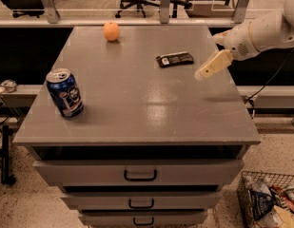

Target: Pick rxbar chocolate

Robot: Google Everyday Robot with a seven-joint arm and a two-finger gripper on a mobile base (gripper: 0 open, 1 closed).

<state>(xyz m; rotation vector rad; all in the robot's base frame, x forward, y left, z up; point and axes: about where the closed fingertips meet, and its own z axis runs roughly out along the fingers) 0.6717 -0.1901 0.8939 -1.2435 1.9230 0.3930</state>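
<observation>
The rxbar chocolate [174, 59] is a small flat dark bar with a white label patch. It lies on the grey cabinet top [137, 99], toward the back right. My gripper [206, 71] comes in from the right on a white arm. It hovers above the cabinet top just right of and a little nearer than the bar, apart from it. Its cream-coloured fingers [213, 64] point down and to the left. It holds nothing.
A blue soda can [64, 92] stands upright at the front left. An orange fruit [111, 31] sits at the back left. Drawers [139, 174] are below the top. A wire basket [268, 201] of packets stands on the floor at right. Office chairs are behind.
</observation>
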